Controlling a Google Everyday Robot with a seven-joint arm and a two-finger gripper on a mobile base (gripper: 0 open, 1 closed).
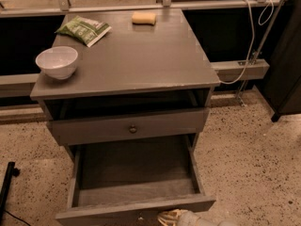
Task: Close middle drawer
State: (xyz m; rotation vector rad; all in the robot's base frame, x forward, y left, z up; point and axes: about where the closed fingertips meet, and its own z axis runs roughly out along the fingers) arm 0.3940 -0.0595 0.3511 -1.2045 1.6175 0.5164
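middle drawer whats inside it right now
Nothing shows inside the middle drawer, only its bare grey floor. Its rear end runs under the top drawer, so that part is hidden. The gripper sits at the picture's bottom edge, by the drawer's front.
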